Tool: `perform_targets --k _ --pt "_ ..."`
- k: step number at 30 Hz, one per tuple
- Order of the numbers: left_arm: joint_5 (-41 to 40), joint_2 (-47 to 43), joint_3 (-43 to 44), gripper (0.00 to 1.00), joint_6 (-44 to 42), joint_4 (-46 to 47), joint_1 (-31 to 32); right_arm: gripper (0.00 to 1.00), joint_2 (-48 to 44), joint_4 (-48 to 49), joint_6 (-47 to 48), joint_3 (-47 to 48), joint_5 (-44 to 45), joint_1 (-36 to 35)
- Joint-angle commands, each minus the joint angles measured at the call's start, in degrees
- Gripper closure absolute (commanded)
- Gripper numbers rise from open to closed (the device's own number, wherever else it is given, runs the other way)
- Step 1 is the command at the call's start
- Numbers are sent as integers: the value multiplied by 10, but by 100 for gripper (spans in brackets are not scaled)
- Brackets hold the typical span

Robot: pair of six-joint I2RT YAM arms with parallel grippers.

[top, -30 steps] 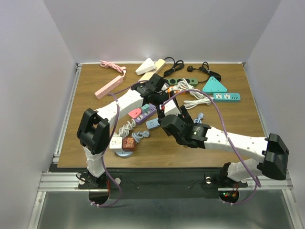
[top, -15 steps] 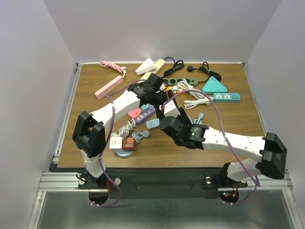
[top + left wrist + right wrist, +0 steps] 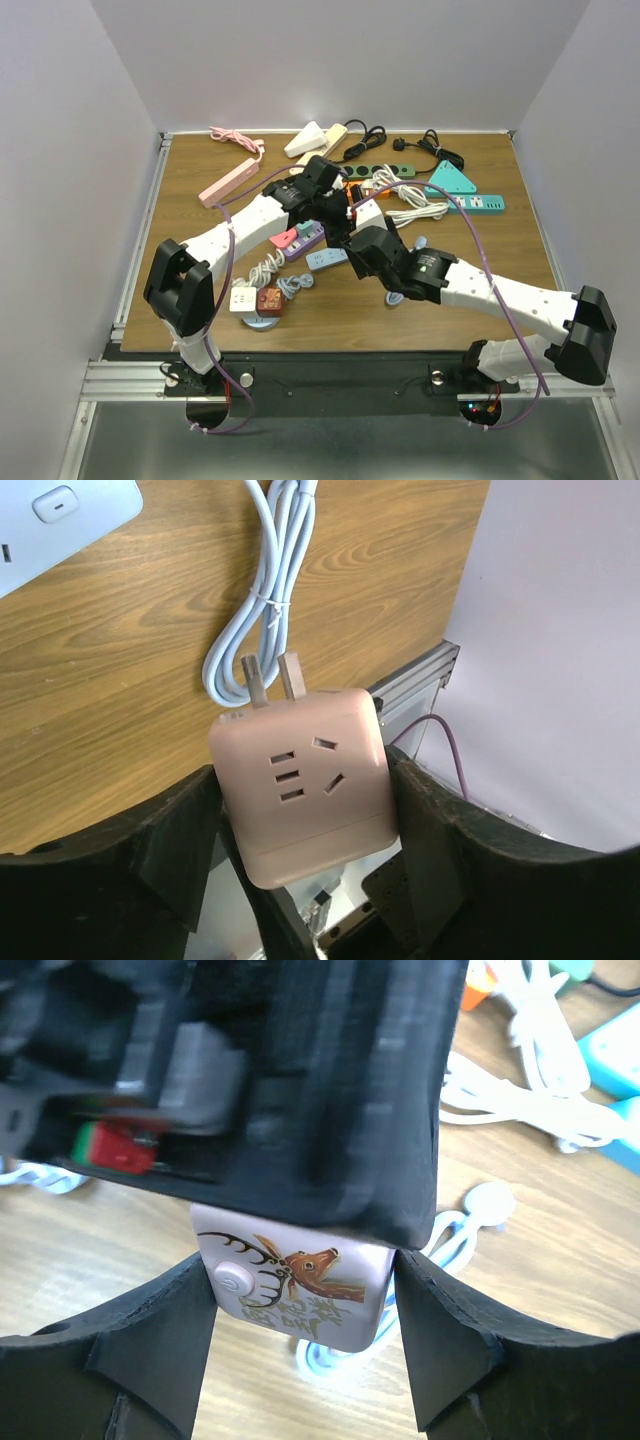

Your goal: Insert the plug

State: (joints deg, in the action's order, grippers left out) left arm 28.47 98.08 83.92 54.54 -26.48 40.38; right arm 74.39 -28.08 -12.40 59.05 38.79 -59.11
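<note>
In the left wrist view, my left gripper [image 3: 300,780] is shut on a pink cube plug [image 3: 300,785] with sockets on its face; its two metal prongs [image 3: 270,680] point at the wooden table. In the right wrist view, my right gripper [image 3: 300,1280] is shut on the same pink cube plug, which carries a deer picture and a round button. The left arm's black body [image 3: 300,1080] hangs just above it and hides the rest of the plug. From above, both grippers meet in the air to the right of the purple strip [image 3: 303,242].
A pink plug [image 3: 283,237] and a teal plug [image 3: 305,228] sit in the purple strip. Around it lie a small blue strip [image 3: 322,260], coiled white cables [image 3: 415,210], a pink strip [image 3: 228,183], a teal triangle [image 3: 450,180], a teal strip [image 3: 476,203] and two cube adapters [image 3: 256,299].
My right gripper has closed on the pink cube plug. The left gripper with the pink plug has risen slightly.
</note>
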Motion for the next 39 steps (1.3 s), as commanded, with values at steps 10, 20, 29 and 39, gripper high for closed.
perform_targets --k 10,20,29,39 --pt "36 -31 -9 5 -73 100 -14 100 -39 17 -53 -5 -125 44" --pt "-64 -23 8 1 -124 78 -16 100 -38 15 -81 -2 -160 57" --pt "-105 -11 12 1 -143 111 -16 99 -45 12 -126 2 -201 62" --pt "-193 -17 -39 1 -178 186 -43 100 -62 0 -162 -19 -219 94"
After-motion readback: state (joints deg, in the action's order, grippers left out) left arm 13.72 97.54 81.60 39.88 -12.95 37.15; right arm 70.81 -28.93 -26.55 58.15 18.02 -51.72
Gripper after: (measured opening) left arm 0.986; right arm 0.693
